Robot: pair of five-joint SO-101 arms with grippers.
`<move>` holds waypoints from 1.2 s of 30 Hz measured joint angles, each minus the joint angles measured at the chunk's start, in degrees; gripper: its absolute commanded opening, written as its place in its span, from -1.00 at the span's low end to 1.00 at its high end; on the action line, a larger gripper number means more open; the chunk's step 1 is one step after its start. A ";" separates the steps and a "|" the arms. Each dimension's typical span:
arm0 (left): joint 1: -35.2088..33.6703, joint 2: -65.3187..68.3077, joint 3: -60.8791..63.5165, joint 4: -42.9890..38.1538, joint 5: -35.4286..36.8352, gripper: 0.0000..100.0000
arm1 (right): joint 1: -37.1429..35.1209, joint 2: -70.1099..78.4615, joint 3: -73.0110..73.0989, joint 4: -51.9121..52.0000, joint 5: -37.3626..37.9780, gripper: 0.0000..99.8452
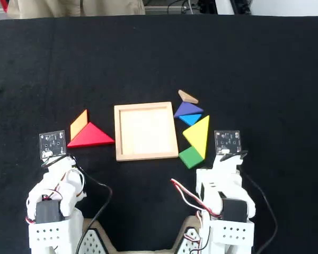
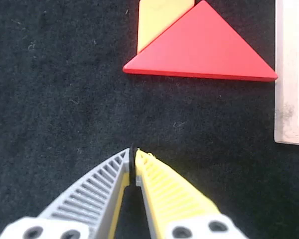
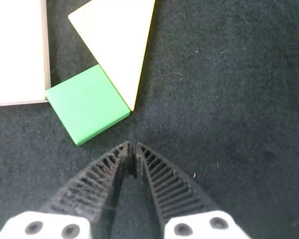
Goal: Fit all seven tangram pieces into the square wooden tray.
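**Tangram layout with both arms parked short of the pieces**

Cloth of black fabric covers the table. At the near left stands the left arm, whose left gripper has its grey and yellow fingers pressed together tip to tip with nothing between them. It hangs over bare cloth, a short way from the long edge of the red triangle. An orange piece lies against the far-left slanted edge of that triangle, the two touching. Just beside the red triangle's right tip sits the square wooden tray, its pale floor bare. All seven pieces lie outside it on the cloth.

Right of the tray, five pieces form a loose column. A tan piece lies farthest from the arms, slightly apart from the rest. Next come a purple triangle and a small blue triangle, touching each other. A large yellow triangle follows, and a green square rests against its lower edge, beside the tray's near-right corner.

At the near right, the right gripper shows its black fingers closed and holding nothing, near one corner of the green square but not touching it.
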 measured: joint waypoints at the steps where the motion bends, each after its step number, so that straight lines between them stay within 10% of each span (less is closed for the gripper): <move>1: 0.00 0.00 0.00 0.00 0.00 -0.94 | 0.00 0.00 0.00 0.00 0.00 -0.98; 18: 2.37 0.00 -0.88 -2.46 -0.18 -0.94 | -0.26 0.00 0.00 -8.53 0.00 -0.98; 36: -3.08 0.00 -3.25 -24.00 -4.75 -0.94 | -0.35 0.00 0.00 -33.32 11.96 -0.88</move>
